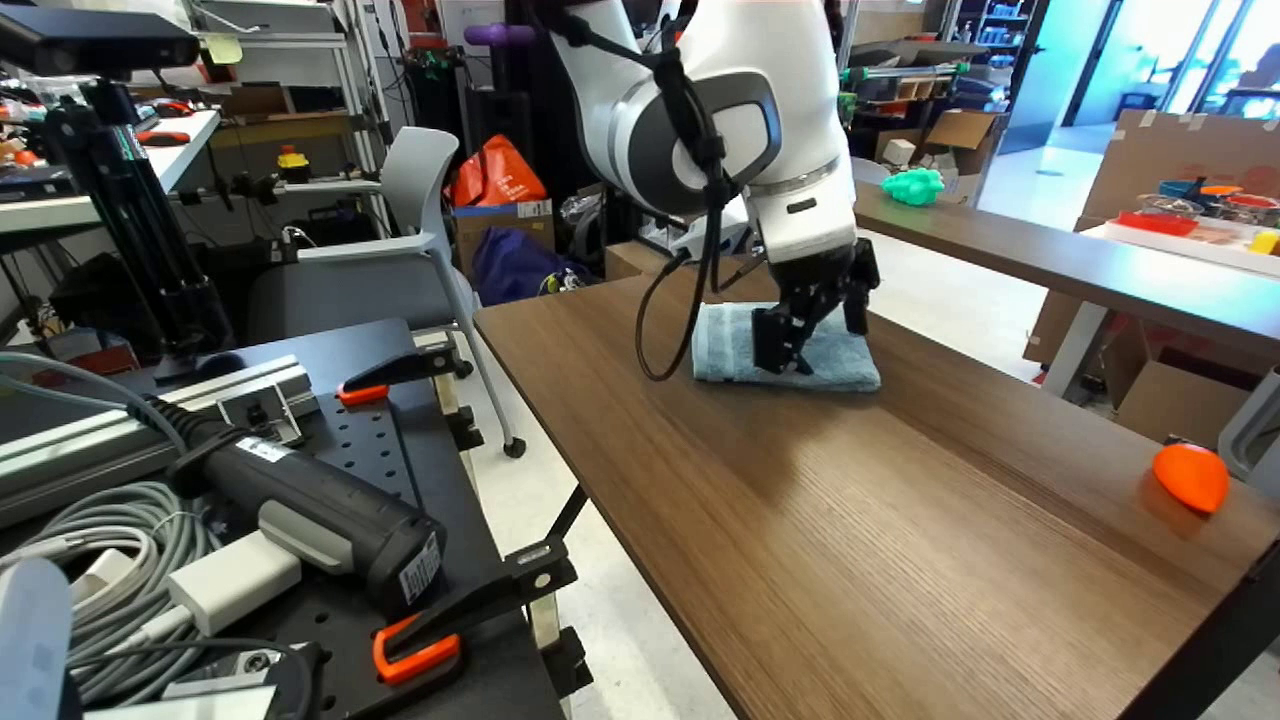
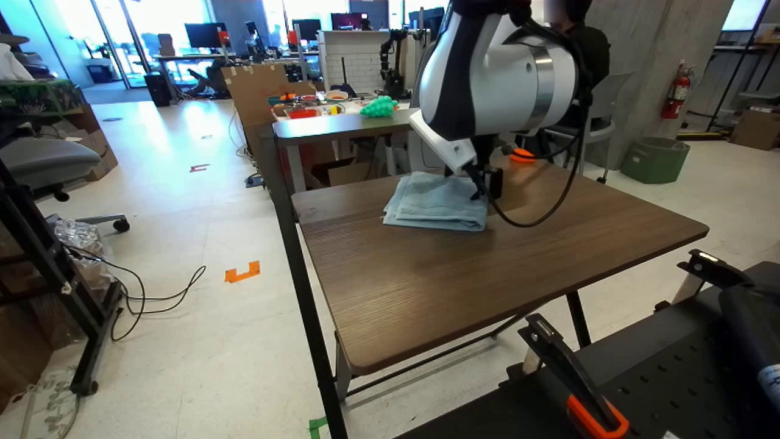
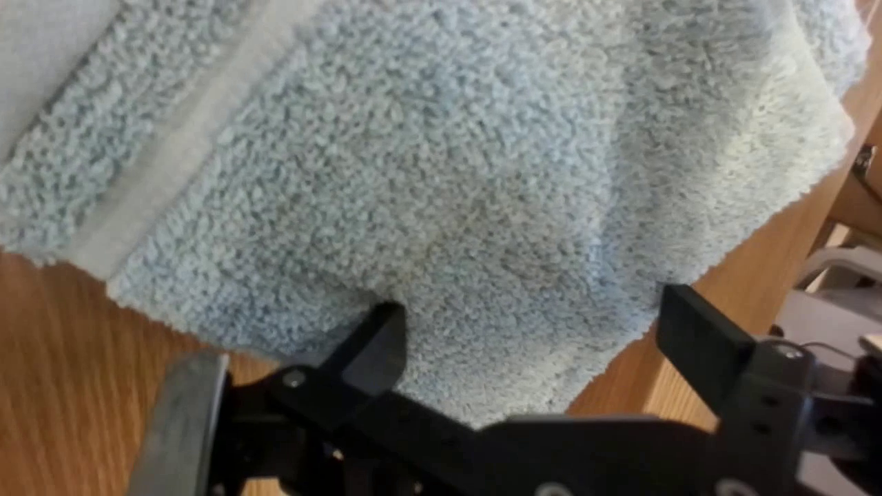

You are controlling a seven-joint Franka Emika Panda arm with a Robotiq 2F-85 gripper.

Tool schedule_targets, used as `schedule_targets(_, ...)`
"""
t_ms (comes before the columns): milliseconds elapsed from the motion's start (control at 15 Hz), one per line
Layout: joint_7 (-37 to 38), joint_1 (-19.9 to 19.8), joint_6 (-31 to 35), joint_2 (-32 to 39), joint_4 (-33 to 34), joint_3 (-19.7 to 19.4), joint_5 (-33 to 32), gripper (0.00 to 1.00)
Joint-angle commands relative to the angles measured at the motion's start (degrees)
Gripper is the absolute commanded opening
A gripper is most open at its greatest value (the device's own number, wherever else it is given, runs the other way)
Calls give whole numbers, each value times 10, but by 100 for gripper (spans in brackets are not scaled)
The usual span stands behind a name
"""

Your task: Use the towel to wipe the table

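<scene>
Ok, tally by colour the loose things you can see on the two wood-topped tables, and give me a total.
Light blue-grey: 1 (folded terry towel, on the nearer table)
Orange: 1 (smooth rounded object, on that same table)
Green: 1 (bumpy object, on the farther table)
Total: 3

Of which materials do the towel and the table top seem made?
The towel looks like terry cloth, perhaps cotton, soft and matte: its looped pile shows in the wrist view. The table top looks like satin wood or laminate, I cannot tell which: grain and soft reflections show.
</scene>
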Motion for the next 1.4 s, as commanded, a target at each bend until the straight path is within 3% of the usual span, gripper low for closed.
schedule_targets(0, 12, -4, -7, -1, -2, -5, -8, 100)
schedule_targets(133, 20, -6, -17, -2, -3, -10, -10, 100)
schedule_targets(533, -31, 4, 2, -102, -91, 30, -22, 100)
schedule_targets(800, -22, 36, -26, -163, -132, 8, -31, 100)
schedule_targets(1000, -11, 35, -61, -162, -120, 7, -44, 100)
schedule_targets(1333, 18, 8, -135, -82, -36, 33, -65, 100)
